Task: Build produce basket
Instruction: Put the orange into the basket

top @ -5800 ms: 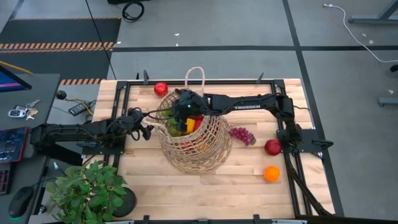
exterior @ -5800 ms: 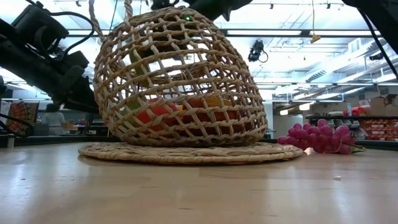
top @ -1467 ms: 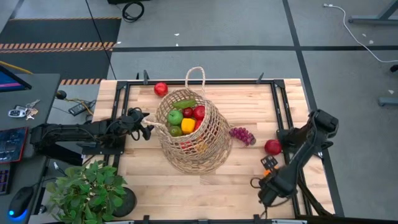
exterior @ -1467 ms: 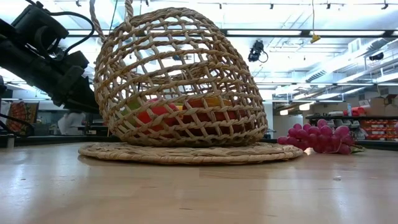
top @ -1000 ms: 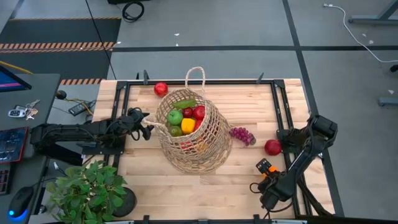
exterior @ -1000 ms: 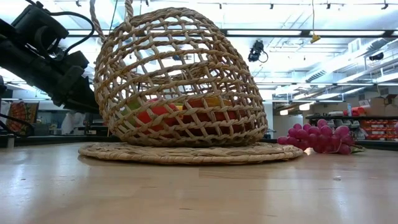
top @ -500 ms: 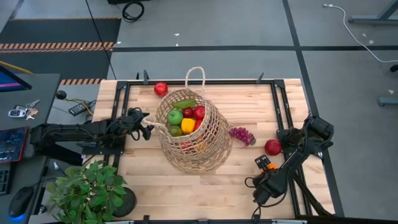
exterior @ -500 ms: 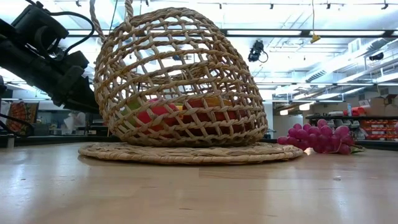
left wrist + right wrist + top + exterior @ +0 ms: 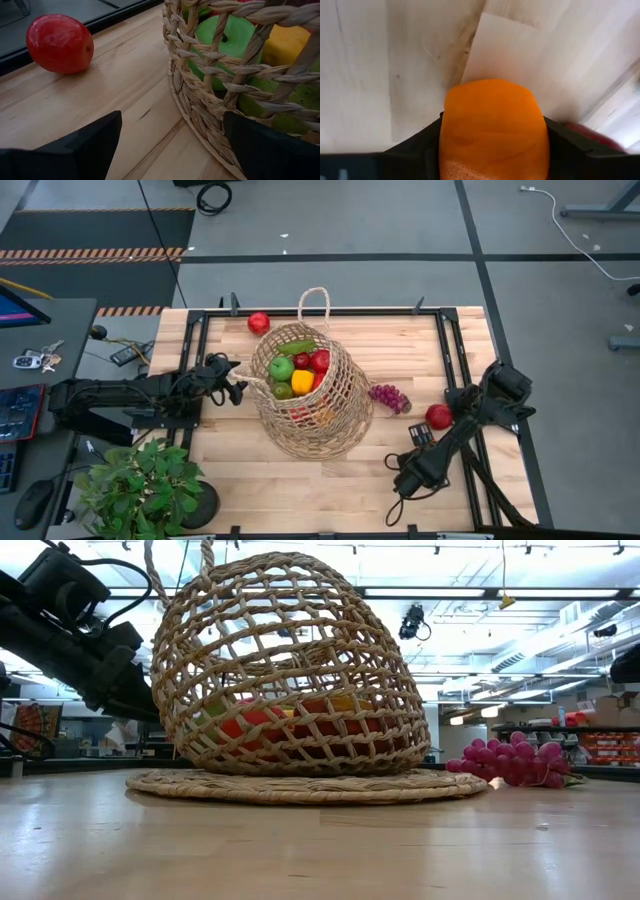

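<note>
1. from above: the basket [image 9: 312, 402] sits mid-counter [image 9: 300, 480] with green, red and yellow produce [image 9: 298, 370] in its mouth. the left pincer [image 9: 238, 385] lies just beside its rim, fingers apart, holding nothing. the right pincer [image 9: 405, 470] is low near the counter's front right corner; the grapes [image 9: 390, 396] and a red apple [image 9: 438, 416] lie right of the basket, a red tomato [image 9: 259, 322] behind it.
2. at counter level: the basket stands on a woven mat [image 9: 300, 785], grapes to its right, the left arm [image 9: 70, 635] at its left.
3. left wrist: two dark fingers [image 9: 80, 147] spread wide, one beside the basket's wall, the tomato beyond.
4. right wrist: the fingers [image 9: 410, 150] are clamped on an orange [image 9: 492, 132].
5. no writing i can read.
</note>
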`<state>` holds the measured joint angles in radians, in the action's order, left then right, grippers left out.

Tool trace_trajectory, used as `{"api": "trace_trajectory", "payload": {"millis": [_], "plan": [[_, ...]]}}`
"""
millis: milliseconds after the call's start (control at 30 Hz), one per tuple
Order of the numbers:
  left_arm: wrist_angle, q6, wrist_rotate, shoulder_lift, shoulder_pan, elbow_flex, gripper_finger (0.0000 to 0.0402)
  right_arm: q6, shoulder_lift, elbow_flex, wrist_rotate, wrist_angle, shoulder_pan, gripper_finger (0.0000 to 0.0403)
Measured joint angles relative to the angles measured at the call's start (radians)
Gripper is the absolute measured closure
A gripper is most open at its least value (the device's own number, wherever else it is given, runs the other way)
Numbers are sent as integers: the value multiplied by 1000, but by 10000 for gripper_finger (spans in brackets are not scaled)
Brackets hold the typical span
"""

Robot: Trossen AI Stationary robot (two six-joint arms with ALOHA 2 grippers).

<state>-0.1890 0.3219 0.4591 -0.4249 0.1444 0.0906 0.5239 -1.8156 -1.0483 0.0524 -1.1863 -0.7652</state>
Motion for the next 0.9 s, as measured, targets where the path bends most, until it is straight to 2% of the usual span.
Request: {"api": "trace_trajectory", "payload": {"millis": [200, 367, 500, 633, 767, 900], "plan": [[0, 0, 0, 0, 0, 0, 44, 119, 0, -93, 38, -65, 62, 138], [0, 0, 0, 0, 0, 0, 44, 193, 0, -224, 12, -84, 134, 136], [0, 0, 0, 0, 0, 0, 44, 225, 1, -327, -29, -28, 181, 140], [0, 0, 0, 0, 0, 0, 44, 139, 1, -437, -72, 36, 201, 137], [0, 0, 0, 0, 0, 0, 44, 5, 1, -556, -184, 57, 217, 137], [0, 0, 0, 0, 0, 0, 44, -61, 1, -673, -293, 57, 248, 137]]}}
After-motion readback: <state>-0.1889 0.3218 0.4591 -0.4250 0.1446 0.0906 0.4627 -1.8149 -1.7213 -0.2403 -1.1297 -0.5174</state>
